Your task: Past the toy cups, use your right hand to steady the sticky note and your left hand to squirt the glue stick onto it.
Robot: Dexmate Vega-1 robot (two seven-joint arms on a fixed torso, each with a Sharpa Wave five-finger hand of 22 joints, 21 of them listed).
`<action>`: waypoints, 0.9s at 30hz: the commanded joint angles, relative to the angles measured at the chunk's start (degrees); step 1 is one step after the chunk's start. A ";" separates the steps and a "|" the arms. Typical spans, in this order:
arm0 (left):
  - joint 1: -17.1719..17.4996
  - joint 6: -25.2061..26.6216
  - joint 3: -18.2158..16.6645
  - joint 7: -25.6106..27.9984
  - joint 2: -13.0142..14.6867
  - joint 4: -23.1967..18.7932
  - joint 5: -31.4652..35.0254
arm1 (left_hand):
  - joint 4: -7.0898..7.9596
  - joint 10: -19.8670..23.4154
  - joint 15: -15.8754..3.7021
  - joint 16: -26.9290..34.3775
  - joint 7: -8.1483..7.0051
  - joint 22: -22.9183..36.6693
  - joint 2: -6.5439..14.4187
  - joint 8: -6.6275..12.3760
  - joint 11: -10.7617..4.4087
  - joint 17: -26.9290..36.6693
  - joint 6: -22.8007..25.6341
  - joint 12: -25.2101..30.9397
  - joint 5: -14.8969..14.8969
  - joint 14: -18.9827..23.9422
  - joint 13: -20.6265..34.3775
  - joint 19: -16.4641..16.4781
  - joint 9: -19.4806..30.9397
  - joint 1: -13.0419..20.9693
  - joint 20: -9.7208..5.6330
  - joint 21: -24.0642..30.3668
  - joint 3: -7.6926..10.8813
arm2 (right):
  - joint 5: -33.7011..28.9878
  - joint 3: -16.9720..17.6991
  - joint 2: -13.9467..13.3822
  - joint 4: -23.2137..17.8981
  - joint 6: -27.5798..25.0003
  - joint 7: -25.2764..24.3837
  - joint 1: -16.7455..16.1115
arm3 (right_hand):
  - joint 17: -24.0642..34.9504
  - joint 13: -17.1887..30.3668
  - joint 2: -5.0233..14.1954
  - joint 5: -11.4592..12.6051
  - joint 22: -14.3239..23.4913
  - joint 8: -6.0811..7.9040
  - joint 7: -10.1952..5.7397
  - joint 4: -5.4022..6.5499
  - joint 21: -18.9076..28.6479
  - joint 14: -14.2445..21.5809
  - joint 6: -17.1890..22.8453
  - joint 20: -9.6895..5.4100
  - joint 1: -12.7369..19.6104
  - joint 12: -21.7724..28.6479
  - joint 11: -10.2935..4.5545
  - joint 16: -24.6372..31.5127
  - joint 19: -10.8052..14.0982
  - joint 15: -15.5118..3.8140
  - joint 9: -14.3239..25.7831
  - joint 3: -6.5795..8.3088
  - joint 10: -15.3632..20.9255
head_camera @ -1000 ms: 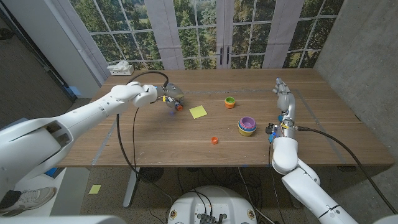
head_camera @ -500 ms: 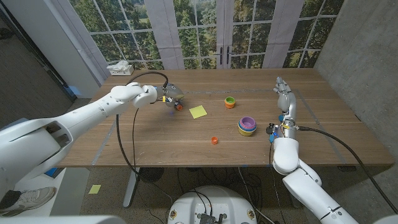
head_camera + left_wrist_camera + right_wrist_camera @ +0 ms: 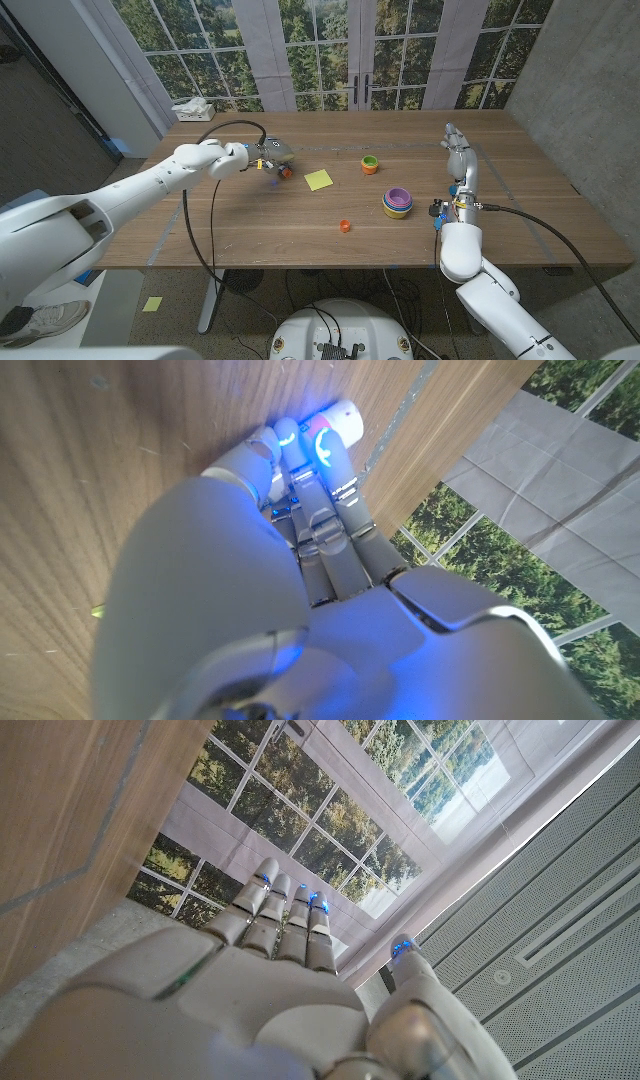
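Note:
A yellow sticky note lies on the wooden table, left of the toy cups. My left hand rests on the table just left of the note and grips the glue stick, whose orange end points down toward the table. In the left wrist view the fingers curl around the white glue stick down at the wood. My right hand stands raised at the table's right side, fingers apart and holding nothing, well away from the note. The right wrist view shows that hand against the windows.
An orange and green cup stands right of the note. A stack of coloured cups sits nearer the right arm. A small orange cap lies toward the front edge. A white object rests at the far left corner.
My left arm has drawn slightly back to the left with the glue stick still in the hand. The right hand, the note and the cups have not moved.

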 commanded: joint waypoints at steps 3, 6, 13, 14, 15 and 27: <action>6.40 2.46 -3.05 6.39 1.70 -4.46 -2.63 | 0.12 12.61 -4.70 0.50 -6.28 0.14 -0.06 2.57 -10.62 0.23 15.76 1.33 0.34 5.68 3.92 0.51 11.08 0.81 -6.78 0.84 -0.48 | -0.34 -0.05 0.30 -0.19 -0.17 0.08 -0.07 | 0.17 0.25 0.22 -0.18 0.33 0.11 -0.09 -0.46 -0.34 0.35 0.52 -0.42 -0.20 0.17 -0.02 0.32 0.33 0.11 0.12 0.15 0.54; 6.81 3.10 -3.87 7.46 1.93 -5.12 -2.68 | 0.11 12.61 -4.70 0.44 -6.23 0.11 -0.06 2.55 -10.47 0.13 15.80 1.30 0.35 5.71 4.00 0.53 11.09 0.93 -6.80 0.98 -0.54 | -0.28 -0.06 0.31 -0.27 -0.29 0.12 -0.21 | 0.11 0.25 0.21 -0.18 0.34 0.12 -0.10 -0.51 -0.50 0.34 0.58 -0.37 -0.21 0.16 -0.13 0.27 0.37 0.13 0.12 0.17 0.60; 7.54 4.66 -5.06 8.25 2.28 -6.57 -2.39 | 0.14 12.78 -4.70 0.44 -6.10 0.00 -0.09 2.52 -10.46 0.07 16.00 1.27 0.36 5.88 4.13 0.45 11.11 1.08 -6.75 1.19 -0.71 | -0.14 0.06 0.41 -0.45 -0.73 0.02 -0.42 | 0.06 0.26 0.21 -0.18 0.34 0.20 -0.14 -0.54 -0.75 0.03 0.88 -0.39 -0.28 0.17 0.07 0.09 0.43 0.04 0.13 0.16 0.77; 7.69 4.91 -5.19 8.80 2.35 -6.73 -2.14 | 0.16 12.79 -4.70 0.44 -6.11 -0.02 -0.05 2.49 -10.43 0.06 15.99 1.25 0.37 5.91 4.13 0.46 11.12 1.11 -6.75 1.25 -0.72 | -0.28 0.06 0.49 -0.51 -1.00 -0.15 -0.42 | 0.06 0.26 0.21 -0.19 0.34 0.20 -0.13 -0.53 -0.79 -0.01 0.89 -0.39 -0.31 0.14 -0.01 0.08 0.44 -0.04 0.13 0.15 0.72; 7.80 5.07 -5.44 8.62 2.34 -6.87 -2.53 | 0.17 12.86 -4.70 0.45 -6.13 -0.03 -0.05 2.51 -10.41 0.06 16.06 1.26 0.37 5.93 4.13 0.45 11.12 1.11 -6.74 1.26 -0.74 | -0.10 0.11 0.29 -0.48 -0.94 0.16 -0.43 | 0.03 0.26 0.22 -0.18 0.34 0.22 -0.10 -0.55 -0.82 0.03 0.95 -0.38 -0.29 0.13 0.02 0.07 0.44 0.02 0.13 0.18 0.70; 9.14 8.09 -7.82 8.32 2.55 -9.81 -4.00 | 0.22 13.04 -4.70 0.47 -6.01 -0.22 0.00 2.32 -10.39 0.01 16.09 1.05 0.44 6.20 4.13 0.36 11.14 1.32 -6.73 1.53 -0.95 | 1.66 0.70 -0.17 0.25 -1.02 1.17 -0.18 | -0.08 0.26 0.25 -0.18 0.35 0.29 -0.08 -0.56 -1.24 -0.06 1.36 -0.48 -0.44 0.09 0.05 -0.08 0.59 -0.08 0.13 0.19 0.82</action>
